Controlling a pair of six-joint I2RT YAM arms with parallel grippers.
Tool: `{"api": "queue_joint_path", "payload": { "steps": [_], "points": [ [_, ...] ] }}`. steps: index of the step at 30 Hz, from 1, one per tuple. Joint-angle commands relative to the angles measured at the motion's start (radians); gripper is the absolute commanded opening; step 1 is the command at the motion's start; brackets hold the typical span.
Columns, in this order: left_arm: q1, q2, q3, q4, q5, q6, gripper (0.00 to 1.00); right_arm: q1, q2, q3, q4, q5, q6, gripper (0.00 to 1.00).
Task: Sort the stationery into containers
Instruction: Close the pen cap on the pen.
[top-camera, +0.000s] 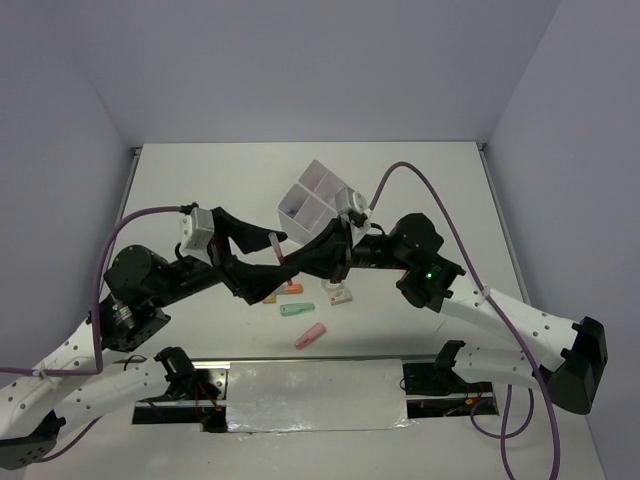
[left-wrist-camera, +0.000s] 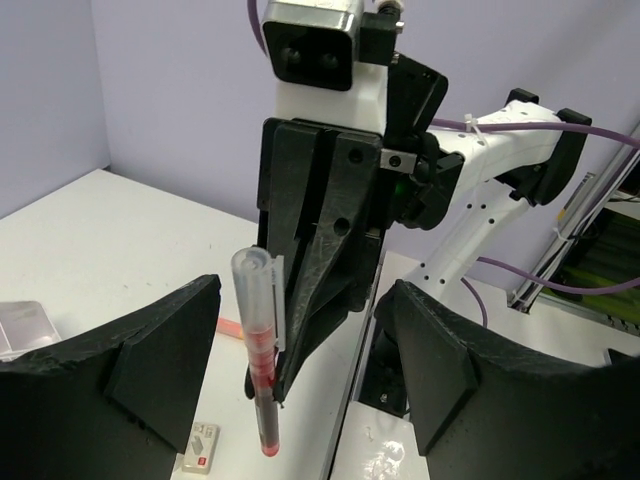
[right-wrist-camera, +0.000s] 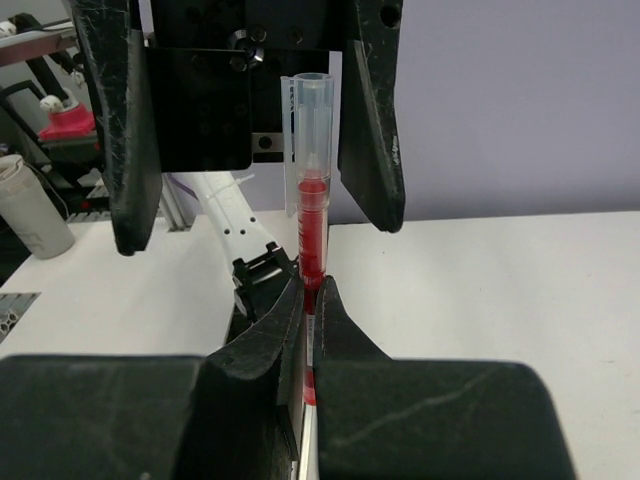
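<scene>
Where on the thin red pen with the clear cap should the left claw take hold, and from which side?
Take the clear-capped upper half of the thin red pen, probably closing level from the side opposite the right claw. That claw is shut on the lower barrel, the pen stands upright, and its top sits free inside the open left claw.

Nothing legible; the eraser (left-wrist-camera: 203, 447) bears a label (red-marked), seemingly blurred.
</scene>
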Motion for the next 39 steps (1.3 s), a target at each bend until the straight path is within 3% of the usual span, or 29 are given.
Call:
{"api": "queue_joint_path", "payload": {
  "steps": [1,4,7,12,24,31,35,39],
  "points": [
    [-0.002,-0.005,0.048,0.079,0.032,0.016,0.82,0.002,-0.001,0.000,0.047,-0.001,0.005,0.00],
    [-0.002,-0.012,0.046,0.078,0.032,0.024,0.77,0.004,0.003,0.002,0.040,0.001,0.004,0.00],
    [-0.002,-0.019,0.043,0.062,0.008,0.038,0.63,0.004,-0.004,-0.003,0.050,-0.009,0.013,0.00],
    [-0.004,-0.021,0.045,0.055,0.003,0.044,0.59,0.002,0.002,0.000,0.036,-0.013,0.007,0.00],
    [-0.004,-0.013,0.045,0.036,-0.011,0.055,0.59,0.005,0.007,-0.001,0.037,-0.015,0.002,0.00],
    [-0.002,-0.012,0.032,0.003,-0.029,0.062,0.65,0.008,0.000,-0.003,0.040,-0.029,-0.004,0.00],
    [-0.004,-0.010,0.022,0.000,-0.016,0.059,0.62,0.008,-0.004,-0.007,0.044,-0.024,-0.006,0.00],
    [-0.004,-0.016,0.017,-0.007,-0.028,0.062,0.70,0.010,-0.004,-0.004,0.047,-0.029,-0.004,0.00]
  ]
}}
